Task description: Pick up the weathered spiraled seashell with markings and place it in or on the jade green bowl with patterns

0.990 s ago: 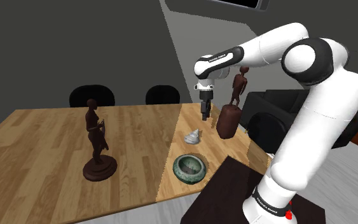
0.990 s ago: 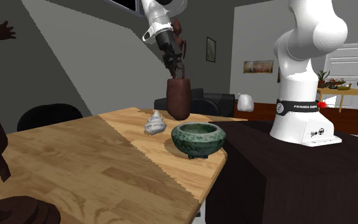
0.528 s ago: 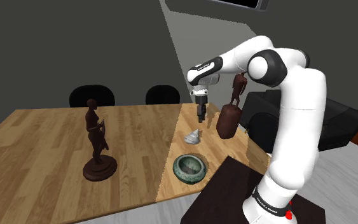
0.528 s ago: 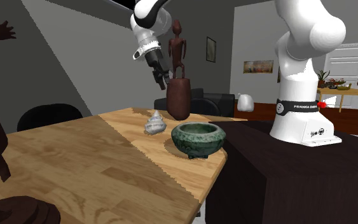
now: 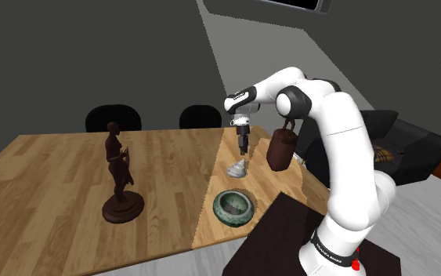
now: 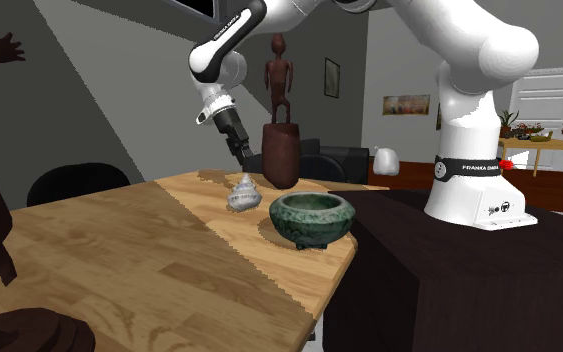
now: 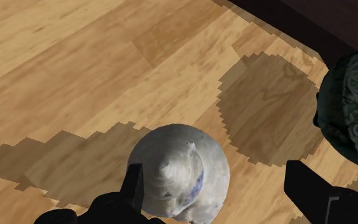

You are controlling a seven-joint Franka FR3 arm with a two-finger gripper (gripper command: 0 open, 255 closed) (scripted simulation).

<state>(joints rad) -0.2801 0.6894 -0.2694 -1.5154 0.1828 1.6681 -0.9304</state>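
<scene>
Shell (image 5: 238, 168): pale grey-white spiral with faint bluish marks, standing point-up on table (image 5: 54, 180); not lifted, not clasped. Bowl (image 5: 233, 207): dark green, patterned, footed, empty inside; at 6 o'clock of shell in shoulder view, at about 4 o'clock of it in second exterior view, near but apart. Gripper (image 5: 243, 150): at 12 o'clock of shell in shoulder view, just above it and pointed down. Jaws spread wide in wrist view, with shell (image 7: 177, 170) below and off-centre, closer to one finger than the other; no contact to be made out. Brown pedestal (image 5: 281, 149) with figure: at about 2 o'clock of shell in shoulder view, apart from it. Status, by judgement: approach stage only, no part of the task completed. Outstanding: centring over shell, lowering around it, closing, lifting, carrying toward 6 o'clock to bowl, releasing in or on it.
</scene>
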